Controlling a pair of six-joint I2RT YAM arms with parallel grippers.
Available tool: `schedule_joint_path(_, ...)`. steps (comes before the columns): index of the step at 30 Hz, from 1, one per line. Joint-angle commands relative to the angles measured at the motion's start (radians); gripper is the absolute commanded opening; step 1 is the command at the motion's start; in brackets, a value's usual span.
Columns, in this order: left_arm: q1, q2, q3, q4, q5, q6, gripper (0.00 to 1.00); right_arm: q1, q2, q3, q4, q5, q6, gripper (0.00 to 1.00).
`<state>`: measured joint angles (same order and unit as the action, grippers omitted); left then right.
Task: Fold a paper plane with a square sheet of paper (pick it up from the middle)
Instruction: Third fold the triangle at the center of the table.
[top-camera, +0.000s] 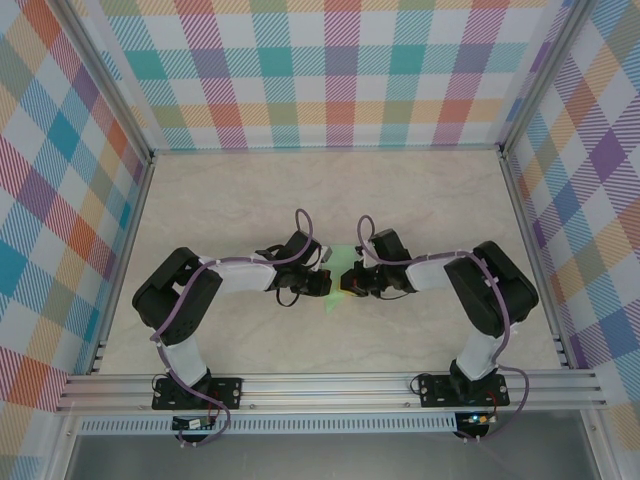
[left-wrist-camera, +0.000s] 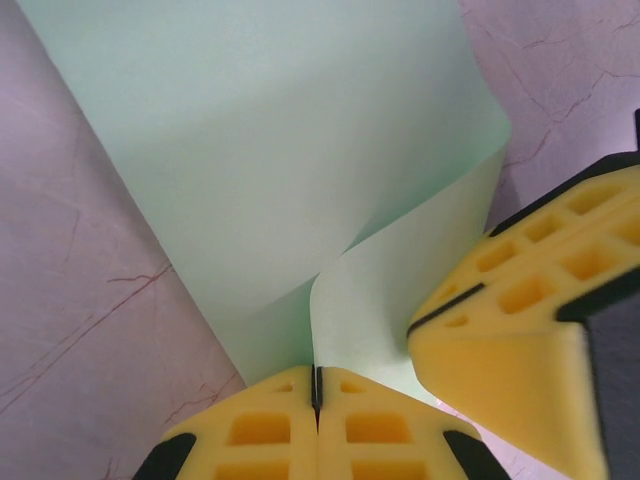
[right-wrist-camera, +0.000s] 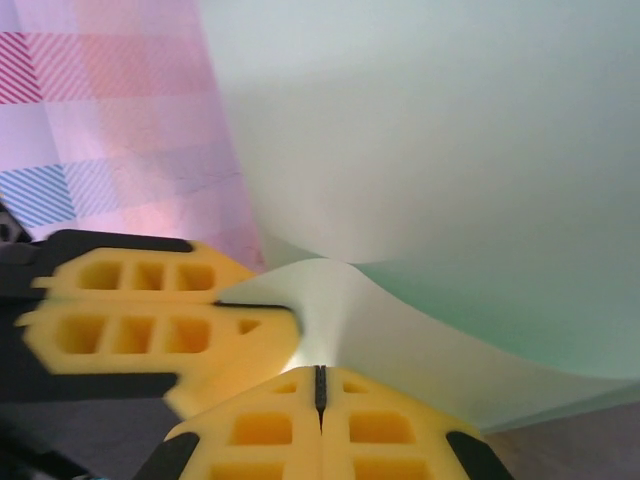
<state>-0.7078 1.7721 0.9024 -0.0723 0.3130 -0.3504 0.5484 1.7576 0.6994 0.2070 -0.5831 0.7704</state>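
Two grippers clamp the green sheet (left-wrist-camera: 270, 150) at the middle of the table (top-camera: 250, 200). The left gripper (left-wrist-camera: 317, 395) and right gripper (right-wrist-camera: 320, 388) each pinch a curled edge, tips close together. An early fold seems underway; next, lay it over and crease flat.

White left arm (top-camera: 240, 272) and right arm (top-camera: 435, 268) have black joints, purple cables, and yellow, seemingly foam claw fingers (left-wrist-camera: 260, 432).

No readable text, label or number appears anywhere.
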Motion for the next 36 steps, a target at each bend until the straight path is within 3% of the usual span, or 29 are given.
schedule_joint_path(1,0.005,0.040,0.002,-0.067,-0.010,0.016,0.01,-0.008,0.030,-0.013,-0.012,0.020,-0.028,0.02)
schedule_joint_path(12,0.005,0.041,0.005,-0.075,-0.009,0.019,0.01,-0.048,-0.072,0.036,-0.106,-0.011,-0.064,0.03)
schedule_joint_path(20,0.005,0.046,0.009,-0.074,-0.008,0.019,0.01,-0.081,-0.015,0.055,-0.100,-0.044,-0.090,0.03)
schedule_joint_path(29,0.006,0.042,0.007,-0.080,-0.010,0.021,0.01,-0.086,0.064,0.062,-0.168,0.050,-0.102,0.02)
schedule_joint_path(36,0.005,0.041,0.006,-0.086,-0.013,0.024,0.01,-0.116,-0.041,0.101,-0.207,-0.011,-0.103,0.03)
